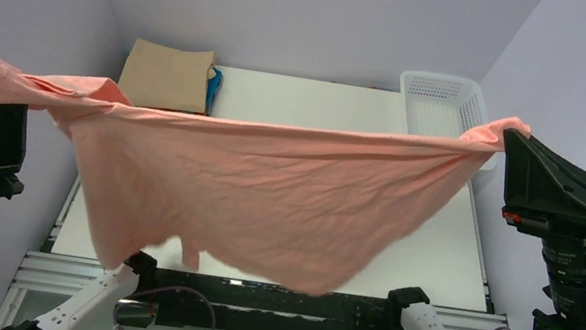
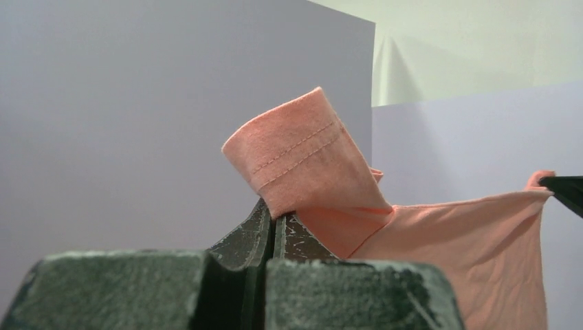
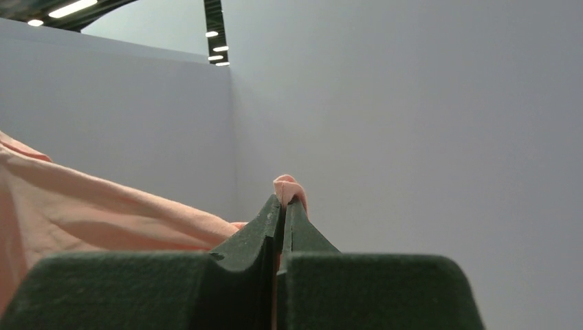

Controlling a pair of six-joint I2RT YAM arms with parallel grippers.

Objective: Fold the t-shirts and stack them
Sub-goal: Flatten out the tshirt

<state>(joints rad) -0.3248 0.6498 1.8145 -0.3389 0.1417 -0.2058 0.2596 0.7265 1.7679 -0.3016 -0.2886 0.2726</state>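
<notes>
My left gripper (image 2: 275, 218) is pinched tight on a hemmed corner of the salmon-pink t-shirt (image 1: 268, 188), and my right gripper (image 3: 283, 204) is clamped on the opposite corner. The shirt hangs stretched in the air above the table (image 1: 325, 104), unfolded. At the far left lies a folded tan t-shirt (image 1: 167, 76), with blue cloth (image 1: 213, 87) peeking out at its right edge. I judge the stack begun. This shirt is left to lay, fold and add.
</notes>
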